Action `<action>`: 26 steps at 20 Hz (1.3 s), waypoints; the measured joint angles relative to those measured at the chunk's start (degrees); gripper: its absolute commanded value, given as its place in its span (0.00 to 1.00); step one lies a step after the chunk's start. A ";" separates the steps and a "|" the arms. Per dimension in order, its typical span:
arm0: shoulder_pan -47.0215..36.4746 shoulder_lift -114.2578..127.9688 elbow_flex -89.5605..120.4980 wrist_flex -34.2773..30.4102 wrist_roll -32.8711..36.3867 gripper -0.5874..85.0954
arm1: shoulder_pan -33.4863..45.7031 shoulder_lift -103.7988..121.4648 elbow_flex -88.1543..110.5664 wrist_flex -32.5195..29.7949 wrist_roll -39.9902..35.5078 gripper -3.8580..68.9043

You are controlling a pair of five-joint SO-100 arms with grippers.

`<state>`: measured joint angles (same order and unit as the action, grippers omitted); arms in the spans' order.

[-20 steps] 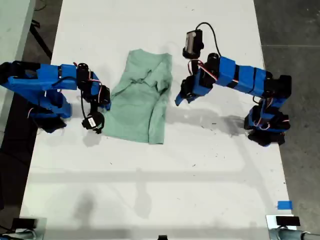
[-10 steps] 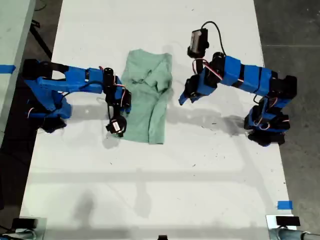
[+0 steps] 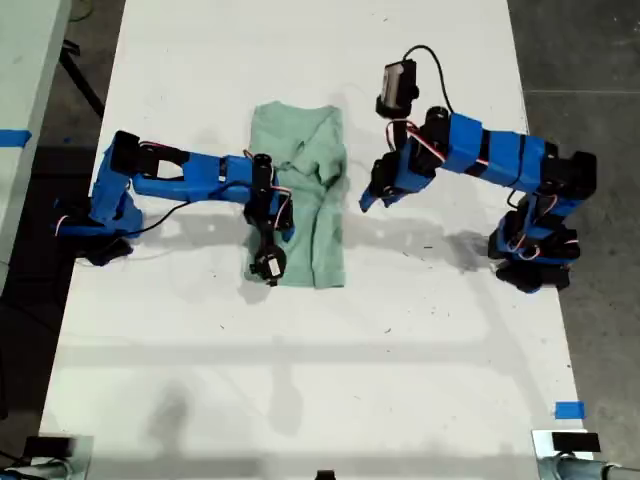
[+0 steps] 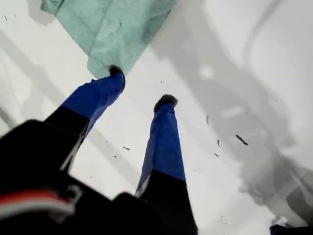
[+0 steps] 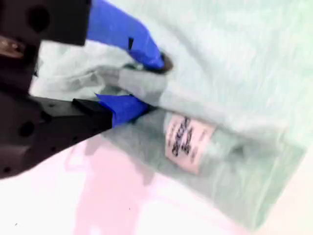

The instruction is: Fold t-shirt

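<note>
Your second gripper (image 5: 146,85) is clamped on a fold of the t-shirt (image 3: 312,200) and has carried it further toward the exterior view's right since half a second ago; the shirt, mid-table, now lies narrower; my first gripper (image 4: 142,85) hangs open beside its edge, barely moved.

The pale mint-green t-shirt (image 3: 310,190) lies folded into a narrow, rumpled strip on the white table.
</note>
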<state>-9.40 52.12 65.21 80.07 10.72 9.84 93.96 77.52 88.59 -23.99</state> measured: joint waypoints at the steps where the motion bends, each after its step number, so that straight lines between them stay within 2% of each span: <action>1: 0.09 0.44 -0.09 1.67 -0.09 0.37 | 0.00 0.79 0.79 -0.44 0.18 0.30; 8: 0.97 17.93 -0.09 17.75 0.26 0.34 | 0.00 4.31 5.45 -2.64 0.35 0.29; 14: 3.25 34.19 3.87 23.91 0.44 0.31 | 0.00 6.24 6.24 -2.99 1.23 0.28; 15: 4.39 36.39 5.63 24.17 -0.09 0.31 | -0.70 6.24 6.33 -2.99 1.67 0.26; 17: 7.03 38.67 8.88 23.99 -2.29 0.32 | -3.43 5.98 6.33 -3.60 2.72 0.37; 21: 13.10 37.35 11.51 17.93 -6.68 0.32 | -9.84 -3.69 4.13 -4.48 6.50 0.46; 26: 15.64 28.30 11.51 10.28 -8.26 0.33 | -13.36 -17.05 -6.50 -5.19 9.14 0.46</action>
<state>6.24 80.42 76.73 90.35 2.46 -3.52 76.90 71.02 83.41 -14.85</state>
